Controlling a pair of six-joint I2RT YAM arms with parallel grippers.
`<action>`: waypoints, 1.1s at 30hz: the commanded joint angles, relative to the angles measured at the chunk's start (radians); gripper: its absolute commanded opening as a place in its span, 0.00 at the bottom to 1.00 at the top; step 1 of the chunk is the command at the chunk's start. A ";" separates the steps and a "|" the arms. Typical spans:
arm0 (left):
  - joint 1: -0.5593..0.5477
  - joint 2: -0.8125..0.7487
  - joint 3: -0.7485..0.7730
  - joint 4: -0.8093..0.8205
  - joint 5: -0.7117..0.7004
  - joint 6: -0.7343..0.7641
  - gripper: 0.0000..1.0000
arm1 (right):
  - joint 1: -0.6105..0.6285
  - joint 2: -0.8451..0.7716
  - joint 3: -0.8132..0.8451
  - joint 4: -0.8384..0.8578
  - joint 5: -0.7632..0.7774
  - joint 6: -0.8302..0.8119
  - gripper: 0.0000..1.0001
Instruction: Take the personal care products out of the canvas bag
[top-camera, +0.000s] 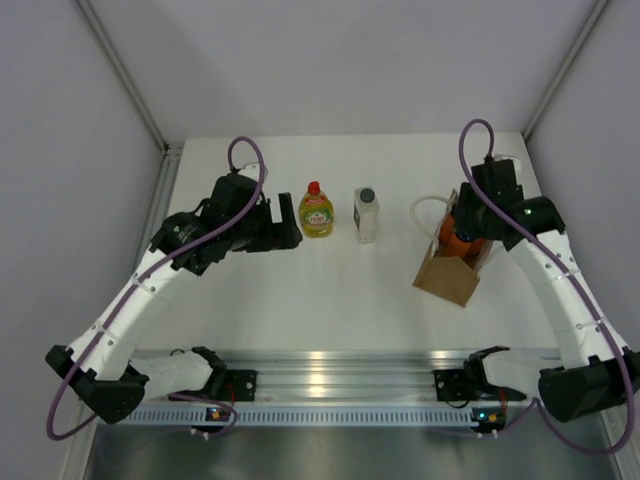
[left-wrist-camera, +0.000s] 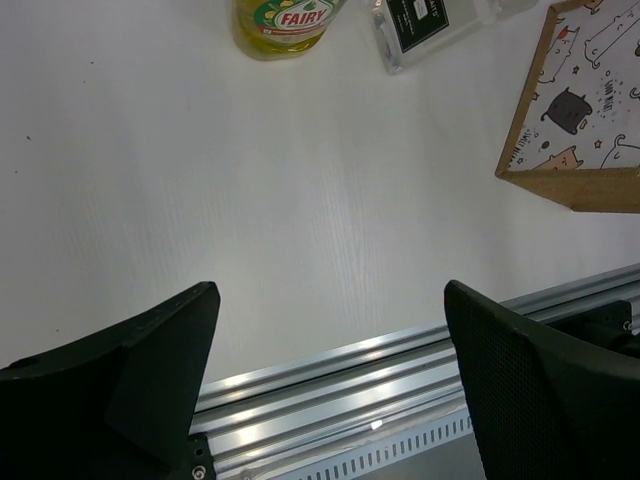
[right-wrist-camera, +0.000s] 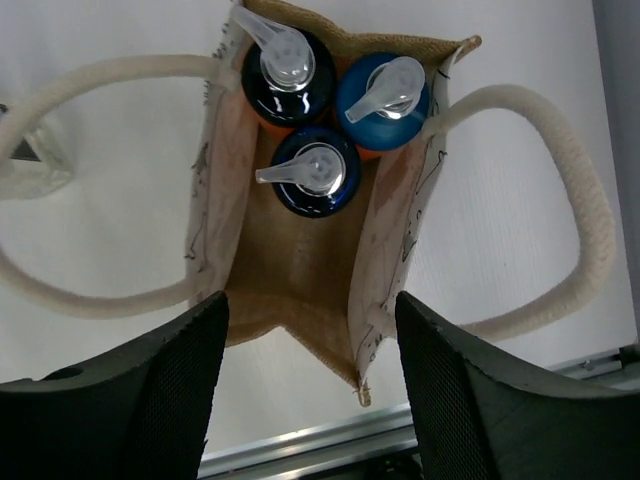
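Note:
The canvas bag stands at the right of the table, open at the top. In the right wrist view the bag holds three orange bottles with clear pump tops. My right gripper hangs open above the bag's mouth, empty. The yellow-green bottle with red cap and the whitish bottle with dark cap stand on the table at centre. My left gripper is open and empty just left of the yellow-green bottle.
An aluminium rail runs along the near edge of the table. The bag's white loop handles lie spread on either side. Grey walls close in the table on the left, right and back.

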 joint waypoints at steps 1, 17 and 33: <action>-0.004 -0.027 0.010 0.011 -0.005 0.038 0.98 | -0.095 0.013 -0.027 0.124 -0.079 -0.067 0.65; -0.003 -0.052 -0.038 0.013 -0.015 0.043 0.98 | -0.189 0.225 0.102 0.128 0.002 0.368 0.51; -0.003 -0.075 -0.068 0.013 -0.045 0.035 0.98 | -0.154 0.246 0.059 0.126 0.057 0.517 0.39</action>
